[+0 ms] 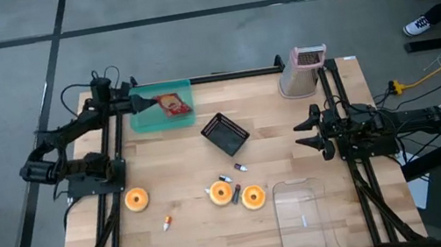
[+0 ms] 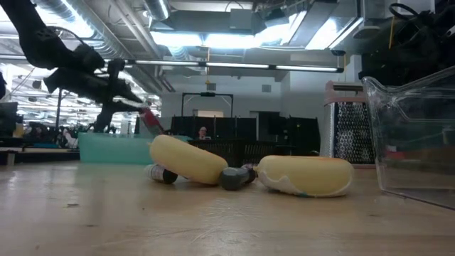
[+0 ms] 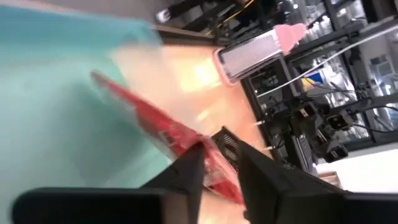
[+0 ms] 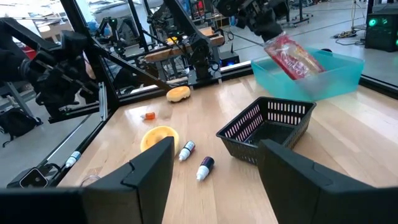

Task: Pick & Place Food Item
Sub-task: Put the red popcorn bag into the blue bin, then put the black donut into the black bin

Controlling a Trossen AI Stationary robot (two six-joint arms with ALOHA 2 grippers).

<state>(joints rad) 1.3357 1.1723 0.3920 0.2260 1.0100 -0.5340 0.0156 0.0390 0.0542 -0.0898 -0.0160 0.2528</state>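
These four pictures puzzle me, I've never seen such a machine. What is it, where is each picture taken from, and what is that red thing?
It is a robot with two dark arms at a wooden table. One picture looks straight down, one looks level across the tabletop, and two come from cameras on the arms' wrists.

The left tool is over the teal bin, its fingers on either side of a red snack packet that hangs tilted above the bin; I cannot tell whether it still grips. The right tool waits open at the table's right side.

Also on the table: a black basket, three orange food pieces, small bottles, a clear container and a grater.
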